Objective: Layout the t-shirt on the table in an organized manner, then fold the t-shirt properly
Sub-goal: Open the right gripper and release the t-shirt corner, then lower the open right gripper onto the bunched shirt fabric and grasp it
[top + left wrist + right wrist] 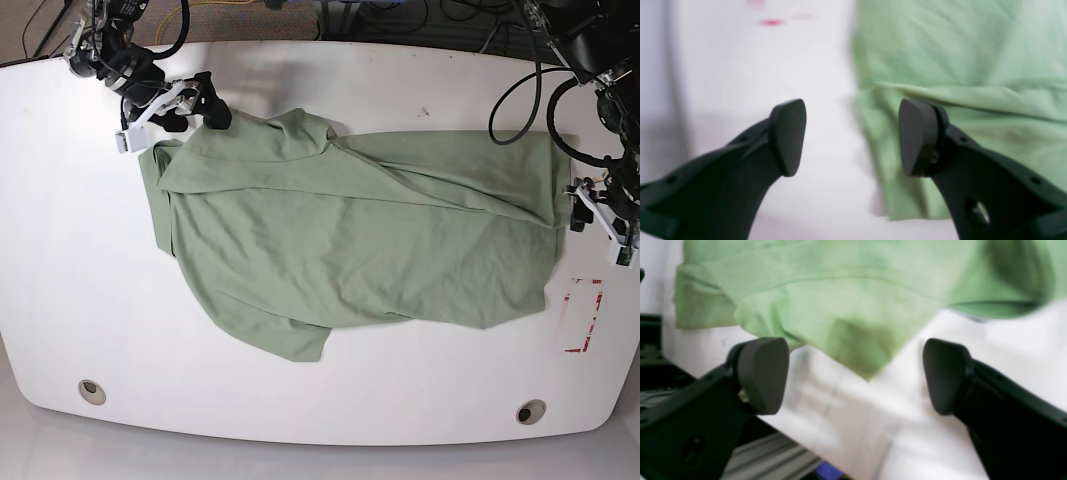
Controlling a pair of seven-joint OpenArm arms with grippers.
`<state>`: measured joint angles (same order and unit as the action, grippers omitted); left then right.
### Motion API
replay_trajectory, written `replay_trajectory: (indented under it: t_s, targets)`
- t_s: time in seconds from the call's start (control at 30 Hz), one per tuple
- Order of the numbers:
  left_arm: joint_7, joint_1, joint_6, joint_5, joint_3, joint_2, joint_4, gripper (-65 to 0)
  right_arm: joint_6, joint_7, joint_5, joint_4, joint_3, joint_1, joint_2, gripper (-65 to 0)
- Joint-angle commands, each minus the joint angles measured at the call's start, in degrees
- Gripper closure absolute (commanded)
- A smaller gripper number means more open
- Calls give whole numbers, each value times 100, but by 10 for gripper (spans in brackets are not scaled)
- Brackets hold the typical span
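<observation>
Across the white table point(80, 260) we see the t-shirt point(350, 250), pale sage-green, creased, spread wide with 1 flap folded over its top. Our left gripper point(851, 136) gapes empty at the shirt's edge; our right gripper point(855, 375) gapes empty just off its corner.

glossy white table point(60, 250), sage-green t-shirt point(350, 250) spread rumpled across it
</observation>
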<state>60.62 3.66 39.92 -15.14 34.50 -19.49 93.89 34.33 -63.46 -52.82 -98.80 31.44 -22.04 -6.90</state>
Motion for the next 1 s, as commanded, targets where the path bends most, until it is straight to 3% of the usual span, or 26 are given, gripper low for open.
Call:
replay_trajectory:
  t_s: [0.0, 0.2, 0.43, 0.7, 0.77, 0.83, 0.97]
  targets:
    - [-88, 69, 8, -64, 18, -78, 101, -408, 27, 91, -129, 206, 8, 81, -36, -612]
    - [-80, 69, 8, -64, 167, -95, 110, -408, 27, 91, -138, 320, -28, 90, -9, -612]
    - [-80, 51, 8, -56, 378, -87, 321, -408, 18, 91, -182, 285, -581, 64, -1, -612]
    - [-80, 43, 8, -56, 387, -78, 339, -408, 0, 100, -138, 294, -713, 81, 228, -599]
    - [-80, 43, 8, -56, 387, -78, 348, -408, 0, 100, -138, 294, -722, 90, 228, -555]
    - [-80, 43, 8, -56, 387, -78, 348, -408, 18, 100, -138, 294, -722, 90, 228, -466]
    - [-80, 43, 8, -56, 387, -78, 348, -408, 27, 100, -138, 294, -731, 160, 219, -227]
